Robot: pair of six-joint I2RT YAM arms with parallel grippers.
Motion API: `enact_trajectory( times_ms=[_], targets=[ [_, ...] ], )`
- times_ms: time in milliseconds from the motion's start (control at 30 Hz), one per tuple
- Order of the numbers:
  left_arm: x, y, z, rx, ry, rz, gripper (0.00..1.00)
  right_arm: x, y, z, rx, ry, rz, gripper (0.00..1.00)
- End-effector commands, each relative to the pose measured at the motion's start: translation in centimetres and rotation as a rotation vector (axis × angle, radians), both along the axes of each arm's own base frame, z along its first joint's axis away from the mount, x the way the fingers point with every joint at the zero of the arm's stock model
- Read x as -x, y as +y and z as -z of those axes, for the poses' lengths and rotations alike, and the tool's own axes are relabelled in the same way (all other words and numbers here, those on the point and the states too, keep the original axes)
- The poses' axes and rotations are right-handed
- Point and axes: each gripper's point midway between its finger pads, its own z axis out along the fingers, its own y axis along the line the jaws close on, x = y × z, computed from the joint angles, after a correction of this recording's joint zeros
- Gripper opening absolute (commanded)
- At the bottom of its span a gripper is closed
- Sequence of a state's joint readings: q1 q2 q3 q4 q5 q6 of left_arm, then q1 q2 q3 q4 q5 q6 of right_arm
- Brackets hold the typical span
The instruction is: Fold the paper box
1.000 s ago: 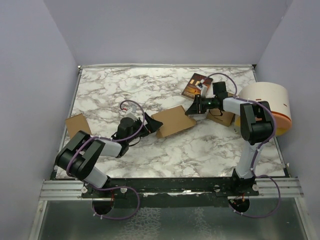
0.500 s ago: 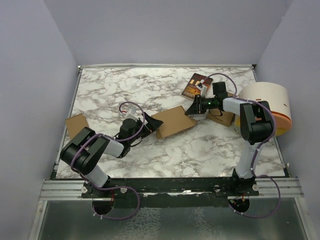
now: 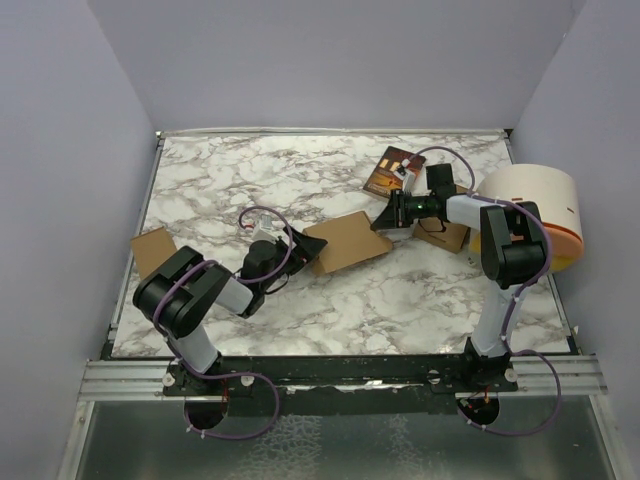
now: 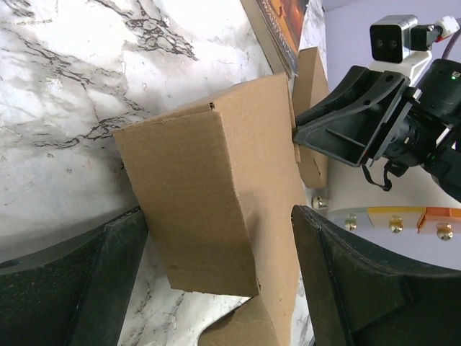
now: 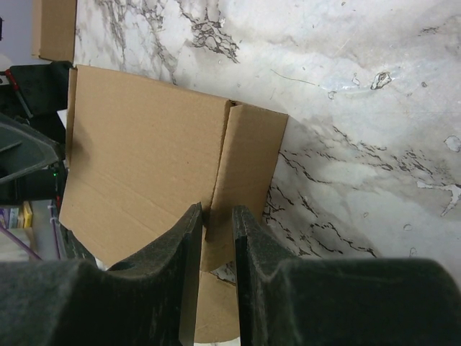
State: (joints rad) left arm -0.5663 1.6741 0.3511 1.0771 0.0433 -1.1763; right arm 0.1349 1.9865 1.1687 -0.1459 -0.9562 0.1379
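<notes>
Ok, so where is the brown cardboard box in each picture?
Top view: the paper box lies near the middle, between the two arms' tips.
Left wrist view: the box fills the centre, between the open fingers of the left gripper.
Right wrist view: the box sits left of centre.
Shared landmark: the right gripper pinching the box's edge; upper right in the left wrist view, bottom centre in its own.

Left gripper (image 4: 220,216) straddles the paper box (image 4: 216,166) with spread jaws, right gripper (image 4: 302,133) at its far edge.
</notes>
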Motion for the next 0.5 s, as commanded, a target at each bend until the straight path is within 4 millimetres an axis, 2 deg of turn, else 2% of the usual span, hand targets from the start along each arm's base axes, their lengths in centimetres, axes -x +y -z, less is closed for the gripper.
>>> enact_trajectory(
  times_ms=[0,33,167,333,400,467],
  targets=[
    [-0.7,-0.3,-1.9,0.064,-0.061,-0.030,0.80,0.2,-1.3,3.2,0.075,0.048,0.035,0.22],
    [-0.7,-0.3,-1.1,0.058,-0.044,-0.030,0.79,0.2,-1.3,3.1,0.072,0.048,0.033,0.22],
    [-0.6,-0.4,-1.4,0.076,-0.054,-0.027,0.65,0.3,-1.2,2.9,0.065,0.044,0.024,0.23],
    [-0.5,-0.5,-1.7,0.086,-0.059,-0.025,0.58,0.2,-0.9,1.8,0.043,0.013,0.003,0.27],
    [-0.5,-0.4,-1.9,0.089,-0.062,-0.028,0.57,0.1,-0.7,0.8,0.027,-0.015,-0.016,0.36],
    [-0.4,-0.2,-1.8,0.086,-0.056,-0.033,0.50,0.1,-0.6,-0.3,0.018,-0.050,-0.036,0.42]
  ],
)
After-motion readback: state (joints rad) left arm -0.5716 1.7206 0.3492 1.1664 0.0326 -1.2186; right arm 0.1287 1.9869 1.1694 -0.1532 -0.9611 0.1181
